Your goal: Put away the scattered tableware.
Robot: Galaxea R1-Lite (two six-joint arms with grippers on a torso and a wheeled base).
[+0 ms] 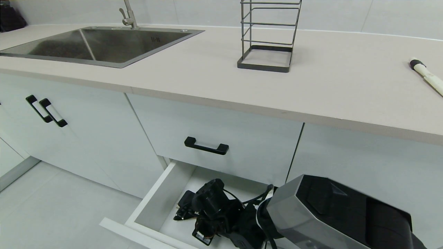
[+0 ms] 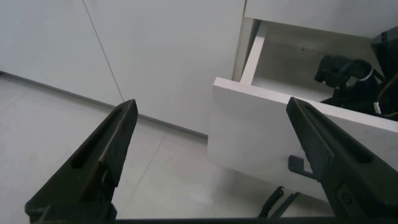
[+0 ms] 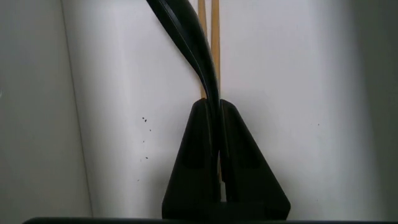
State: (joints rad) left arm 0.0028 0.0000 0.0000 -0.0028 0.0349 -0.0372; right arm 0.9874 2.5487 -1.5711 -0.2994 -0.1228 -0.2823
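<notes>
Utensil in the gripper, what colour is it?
The utensil is black; the right wrist view shows it best.

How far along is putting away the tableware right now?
Done: the lower drawer is open, with chopsticks seemingly already inside. In hand: the right gripper, jaws shut on a black utensil, is down in that drawer. Remaining: the cream-handled utensil on the countertop.

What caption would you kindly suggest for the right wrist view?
Right gripper clamps a black utensil over chopsticks inside the drawer.
</notes>
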